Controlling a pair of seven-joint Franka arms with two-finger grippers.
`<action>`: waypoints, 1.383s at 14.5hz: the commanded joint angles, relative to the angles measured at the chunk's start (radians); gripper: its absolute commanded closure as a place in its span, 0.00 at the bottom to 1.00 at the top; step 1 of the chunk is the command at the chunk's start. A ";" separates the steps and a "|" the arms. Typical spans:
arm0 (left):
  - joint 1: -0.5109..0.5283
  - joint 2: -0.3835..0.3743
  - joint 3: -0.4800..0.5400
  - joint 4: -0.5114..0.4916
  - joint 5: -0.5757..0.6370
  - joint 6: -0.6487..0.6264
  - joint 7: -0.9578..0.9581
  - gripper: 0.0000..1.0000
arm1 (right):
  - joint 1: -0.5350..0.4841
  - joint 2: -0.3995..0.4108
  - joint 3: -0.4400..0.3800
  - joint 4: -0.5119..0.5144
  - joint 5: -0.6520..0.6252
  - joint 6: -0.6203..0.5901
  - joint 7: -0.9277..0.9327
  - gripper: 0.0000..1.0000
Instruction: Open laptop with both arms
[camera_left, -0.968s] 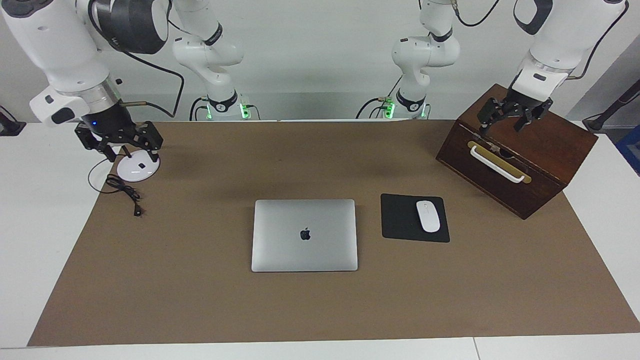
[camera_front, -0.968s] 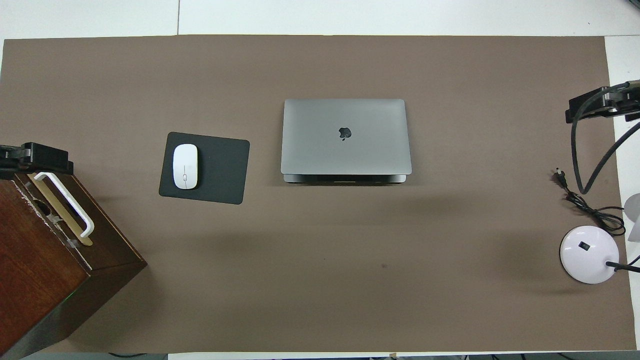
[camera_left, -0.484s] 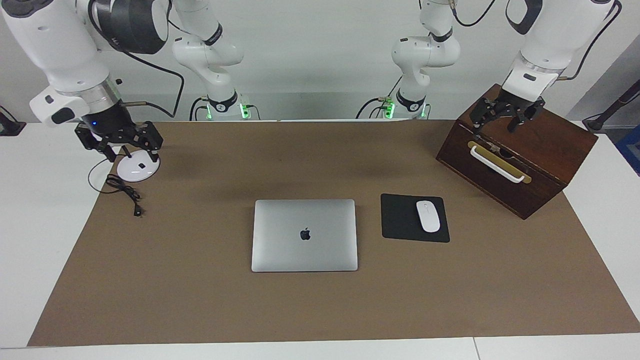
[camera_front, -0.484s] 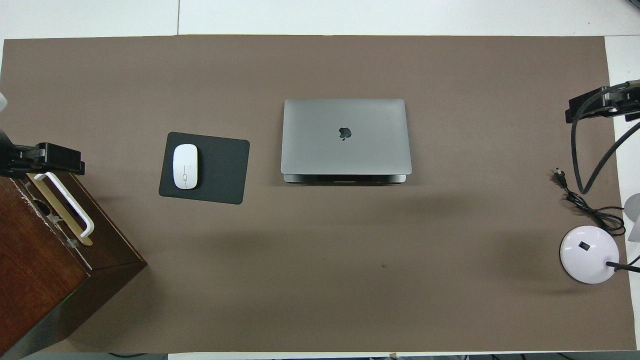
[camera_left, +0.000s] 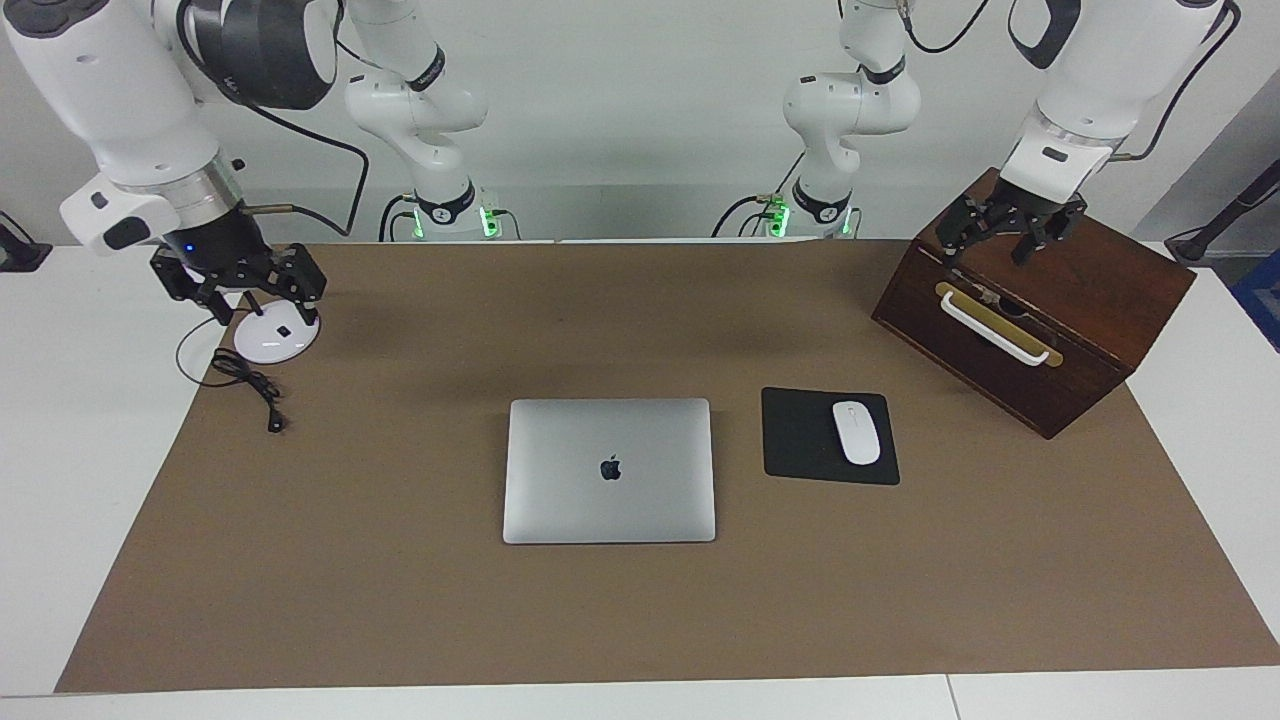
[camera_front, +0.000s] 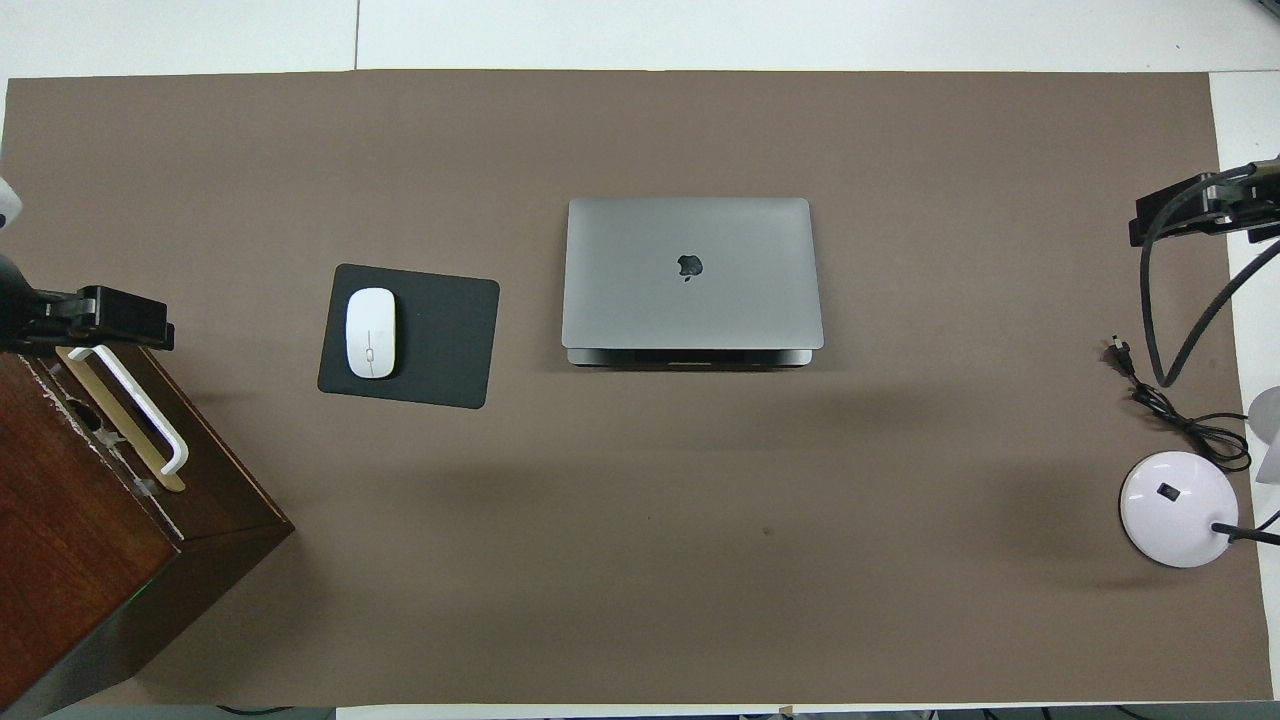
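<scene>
The laptop lies closed and flat in the middle of the brown mat, silver lid with the apple logo up. Nothing touches it. My left gripper hangs open and empty over the top edge of the wooden box, well away from the laptop toward the left arm's end. Up in the air at the right arm's end, my right gripper is high above the table, open with nothing in it.
A black mouse pad with a white mouse lies beside the laptop toward the left arm's end. The dark wooden box has a white handle. A white lamp base and its black cable sit at the right arm's end.
My left gripper has shifted a little over the box top toward the middle of the table. The right gripper has hardly moved. The laptop is unchanged.
</scene>
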 joint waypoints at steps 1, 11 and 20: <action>-0.012 -0.016 0.006 -0.019 0.011 0.011 -0.061 0.21 | 0.001 0.015 -0.003 0.010 0.015 0.029 -0.022 0.00; -0.024 -0.016 0.005 -0.033 0.011 0.062 -0.095 1.00 | 0.001 0.015 -0.003 0.013 0.016 0.033 -0.025 0.00; -0.050 -0.110 -0.001 -0.286 0.008 0.391 -0.078 1.00 | 0.001 0.013 -0.003 0.011 0.019 0.034 -0.023 0.00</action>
